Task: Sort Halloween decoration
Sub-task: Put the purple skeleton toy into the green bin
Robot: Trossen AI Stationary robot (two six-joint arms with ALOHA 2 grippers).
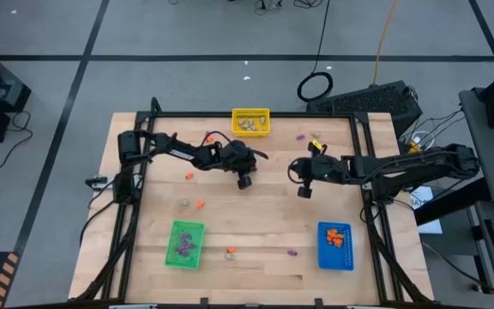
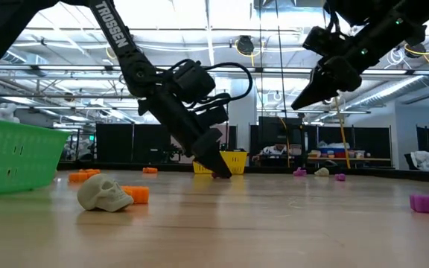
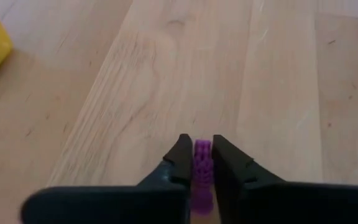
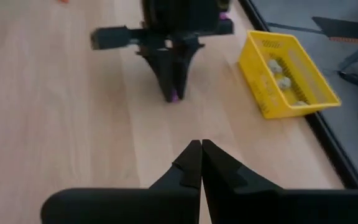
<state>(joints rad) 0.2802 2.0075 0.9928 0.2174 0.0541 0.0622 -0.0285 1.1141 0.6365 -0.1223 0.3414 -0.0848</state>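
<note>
A tiny purple decoration (image 3: 202, 167) sits between the fingers of my left gripper (image 3: 202, 144), which is shut on it at the table's middle, in front of the yellow bin (image 1: 250, 122). In the high view the left gripper (image 1: 245, 182) slants down to the wood; the right wrist view shows the purple piece (image 4: 174, 96) at its fingertips. My right gripper (image 1: 304, 192) hangs shut and empty above the table, right of centre. Other decorations lie loose: orange ones (image 1: 189, 176), a pale skull (image 2: 104, 192), purple ones (image 1: 292, 253). My left gripper pinches the purple decoration (image 3: 202, 155) between its two fingers, one on each side of it. The fingers slant down from the table's left. Their tips (image 2: 220, 173) are at the tabletop; whether the piece rests on the wood or is just clear, I cannot tell.
A green bin (image 1: 184, 244) with purple pieces stands near left, a blue bin (image 1: 335, 245) with orange pieces near right, and the yellow bin with pale pieces at the far edge. A black frame (image 1: 363, 146) runs round the table. Bare wood lies between the bins.
</note>
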